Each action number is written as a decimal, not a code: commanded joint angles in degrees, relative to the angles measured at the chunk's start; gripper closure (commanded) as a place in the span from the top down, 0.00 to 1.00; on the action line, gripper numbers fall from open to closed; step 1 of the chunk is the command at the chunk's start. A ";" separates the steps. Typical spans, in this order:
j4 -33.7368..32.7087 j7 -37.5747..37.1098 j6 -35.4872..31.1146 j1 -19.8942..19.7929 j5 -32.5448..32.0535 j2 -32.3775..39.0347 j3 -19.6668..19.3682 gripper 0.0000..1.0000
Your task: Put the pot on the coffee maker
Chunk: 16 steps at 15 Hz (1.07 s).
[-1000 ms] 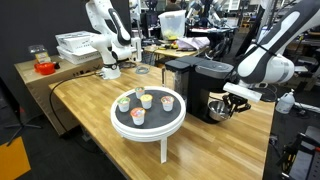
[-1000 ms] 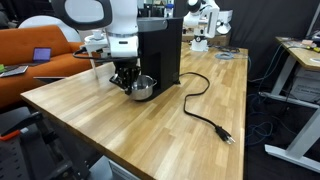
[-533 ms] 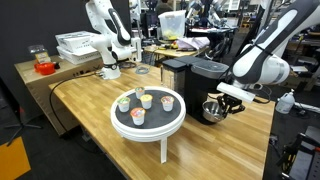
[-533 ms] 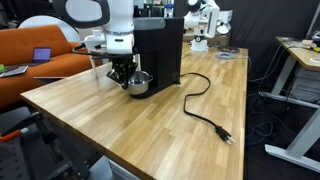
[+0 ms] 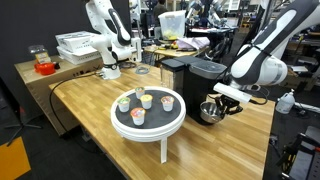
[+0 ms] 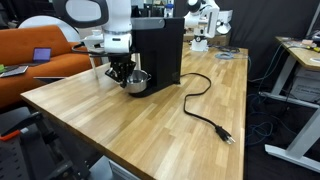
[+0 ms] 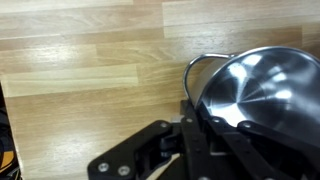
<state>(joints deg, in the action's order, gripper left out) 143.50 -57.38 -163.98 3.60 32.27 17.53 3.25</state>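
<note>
The shiny silver pot (image 5: 209,111) stands on the black coffee maker's base, still in my gripper. In an exterior view the pot (image 6: 136,82) is at the base of the coffee maker (image 6: 158,50), with the gripper (image 6: 122,72) shut on its rim. In the wrist view the pot (image 7: 262,88) fills the right side over the wooden table, and the gripper's black fingers (image 7: 200,125) clamp its near rim. The coffee maker's base plate shows beneath the pot.
A white round tray table (image 5: 148,120) with small coloured cups (image 5: 138,102) stands beside the coffee maker. The coffee maker's black power cord (image 6: 205,105) trails across the wooden table (image 6: 150,130). Another robot arm (image 5: 105,35) and clutter stand at the back.
My gripper has carried the pot sideways toward the coffee maker's base; it is now closer under the overhanging head than a second ago.
</note>
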 commanded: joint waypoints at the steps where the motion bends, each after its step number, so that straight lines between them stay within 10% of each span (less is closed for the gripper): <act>1: -3.49 0.57 1.13 -1.58 3.28 2.03 1.62 0.32; 2: -0.23 -0.06 0.17 0.10 0.76 0.07 0.15 0.14; 5: -0.84 0.02 0.18 0.11 1.42 0.62 0.40 0.32; 15: -1.10 0.03 0.18 0.05 1.49 0.82 0.40 0.33; 16: -1.10 0.03 0.18 0.05 1.49 0.82 0.40 0.58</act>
<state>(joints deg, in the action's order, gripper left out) 142.45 -57.29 -163.97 3.39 33.79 18.40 3.92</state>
